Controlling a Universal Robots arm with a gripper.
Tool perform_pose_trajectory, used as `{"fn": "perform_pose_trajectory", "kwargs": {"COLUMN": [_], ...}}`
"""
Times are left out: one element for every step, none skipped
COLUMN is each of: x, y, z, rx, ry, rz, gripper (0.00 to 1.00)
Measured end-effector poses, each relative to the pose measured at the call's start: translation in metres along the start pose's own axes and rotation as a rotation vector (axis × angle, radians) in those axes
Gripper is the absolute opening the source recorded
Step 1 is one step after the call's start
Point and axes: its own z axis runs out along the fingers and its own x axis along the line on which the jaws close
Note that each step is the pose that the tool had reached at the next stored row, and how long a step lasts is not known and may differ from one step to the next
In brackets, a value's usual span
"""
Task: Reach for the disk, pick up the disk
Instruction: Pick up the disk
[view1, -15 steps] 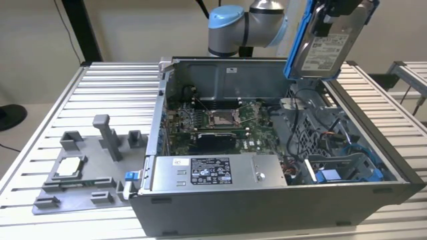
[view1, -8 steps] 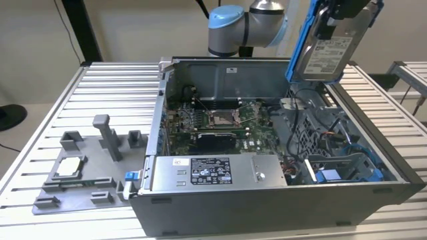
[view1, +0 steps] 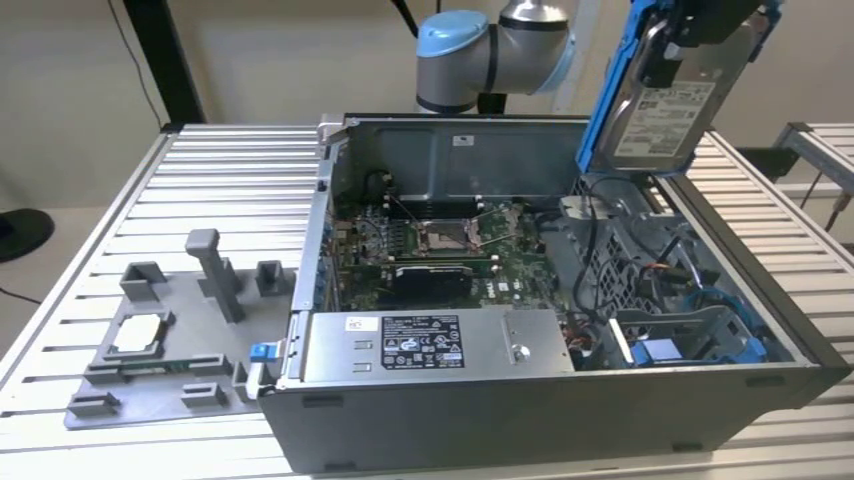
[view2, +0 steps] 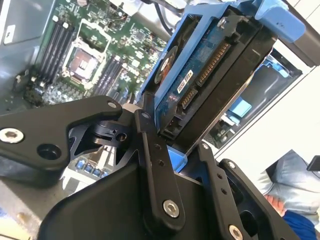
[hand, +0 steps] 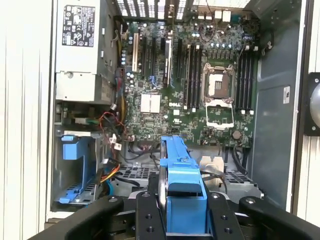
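Disk (view1: 665, 112) clamped in jaws, lifted above open case (view1: 534, 400).

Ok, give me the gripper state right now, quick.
Gripper: shut on the disk, fingers clamping its blue carrier, held in the air above the open computer case.

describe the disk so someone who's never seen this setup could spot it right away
Start at the open grey computer case on the slatted metal table. Above its far corner on the exterior view's right, the disk hangs clear of the case, clamped in the arm's black claw. It is a silver drive with a white label in a blue carrier; the other blue bracket, down in the case, holds no drive.
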Motion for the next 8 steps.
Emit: {"fn": "perform_pose_trajectory", "kwargs": {"x": [0.0026, 0.0054, 0.0083, 0.0111, 0.0139, 0.0167, 0.0196, 0.0224], "y": [0.0001, 0.0001, 0.0002, 0.0003, 0.0003, 0.0004, 0.0005, 0.0005], "z": [-0.0001, -0.0001, -0.0002, -0.0003, -0.0004, -0.0004, -0.0005, -0.0006], "rx": [0.0000, 0.0000, 0.0000, 0.0000, 0.0000, 0.0000, -0.0001, 0.0000], "ry": [0.0000, 0.0000, -0.0001, 0.0000, 0.0001, 0.0000, 0.0000, 0.0000], "rz": [0.000, -0.001, -0.001, -0.001, -0.001, -0.001, -0.002, -0.002], "gripper": [0.00, 0.00, 0.00, 0.00, 0.00, 0.00, 0.00, 0.00]}}
